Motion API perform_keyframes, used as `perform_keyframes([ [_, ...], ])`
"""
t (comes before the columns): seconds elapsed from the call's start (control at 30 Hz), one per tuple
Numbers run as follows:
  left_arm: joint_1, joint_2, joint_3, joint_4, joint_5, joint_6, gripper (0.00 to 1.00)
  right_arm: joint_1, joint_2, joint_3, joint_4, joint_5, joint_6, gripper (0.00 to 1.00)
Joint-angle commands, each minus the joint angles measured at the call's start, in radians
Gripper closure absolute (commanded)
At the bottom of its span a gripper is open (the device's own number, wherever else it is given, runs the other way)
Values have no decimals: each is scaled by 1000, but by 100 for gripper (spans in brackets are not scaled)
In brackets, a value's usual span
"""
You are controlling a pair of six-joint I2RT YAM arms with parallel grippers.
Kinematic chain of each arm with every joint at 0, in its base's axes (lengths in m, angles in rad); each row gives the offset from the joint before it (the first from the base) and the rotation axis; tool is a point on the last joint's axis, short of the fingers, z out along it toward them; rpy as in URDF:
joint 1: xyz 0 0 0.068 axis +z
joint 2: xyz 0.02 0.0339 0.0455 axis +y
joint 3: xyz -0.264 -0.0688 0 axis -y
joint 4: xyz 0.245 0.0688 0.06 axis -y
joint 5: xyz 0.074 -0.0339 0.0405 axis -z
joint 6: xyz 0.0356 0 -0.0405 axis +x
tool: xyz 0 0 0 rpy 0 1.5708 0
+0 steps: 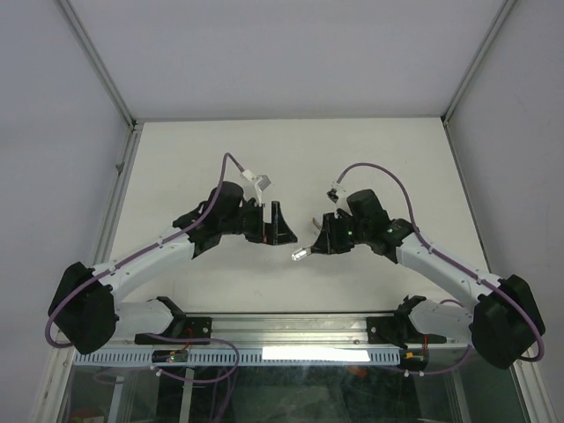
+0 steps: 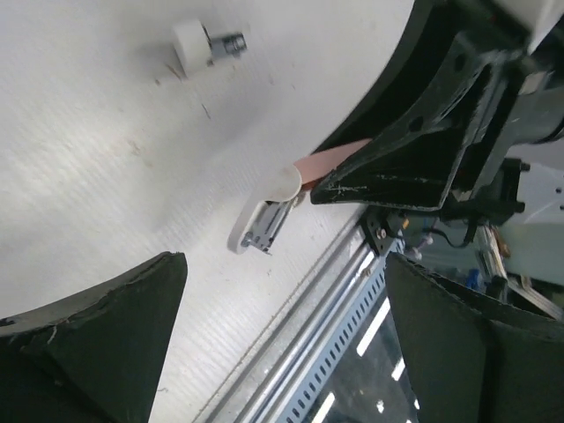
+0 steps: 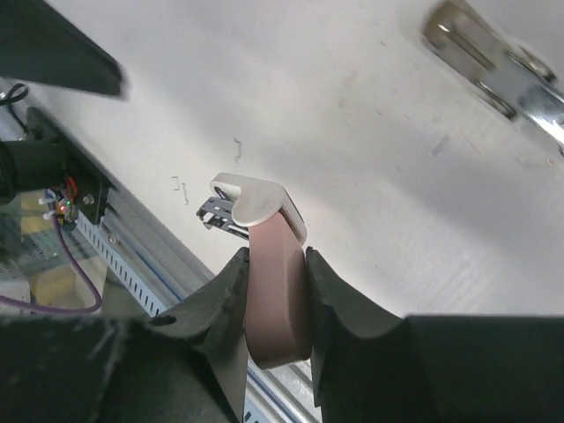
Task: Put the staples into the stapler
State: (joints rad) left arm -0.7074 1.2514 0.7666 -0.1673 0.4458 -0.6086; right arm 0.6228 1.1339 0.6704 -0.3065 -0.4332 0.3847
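The pink stapler (image 3: 273,291) is clamped between the fingers of my right gripper (image 3: 276,263), its white nose and metal staple channel (image 3: 222,216) sticking out to the left. From above, the stapler (image 1: 301,255) shows as a pale tip ahead of the right gripper (image 1: 317,242). In the left wrist view the stapler (image 2: 264,216) hangs just above the table. My left gripper (image 2: 282,291) is open and empty, a little left of the stapler; from above it (image 1: 275,231) sits at table centre. The staple strip and its red-and-white box are out of view.
A few loose bent staples (image 3: 181,187) lie on the white table near the stapler's nose. A small white-and-metal part (image 2: 207,42) shows in the left wrist view, and a blurred metal part (image 3: 493,70) in the right wrist view. The metal rail (image 2: 352,291) runs along the near edge.
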Motion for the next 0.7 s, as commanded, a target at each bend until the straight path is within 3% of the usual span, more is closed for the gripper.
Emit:
perform_keyframes([
  [0.0, 68, -111, 124, -83, -151, 115, 1, -24, -24, 87, -236, 160, 129, 100],
  [0.3, 235, -156, 227, -177, -241, 283, 1, -220, -71, 30, -385, 264, 237, 98],
  [0.67, 270, -156, 183, -167, -309, 323, 1, -439, -29, -43, -295, 221, 203, 98],
])
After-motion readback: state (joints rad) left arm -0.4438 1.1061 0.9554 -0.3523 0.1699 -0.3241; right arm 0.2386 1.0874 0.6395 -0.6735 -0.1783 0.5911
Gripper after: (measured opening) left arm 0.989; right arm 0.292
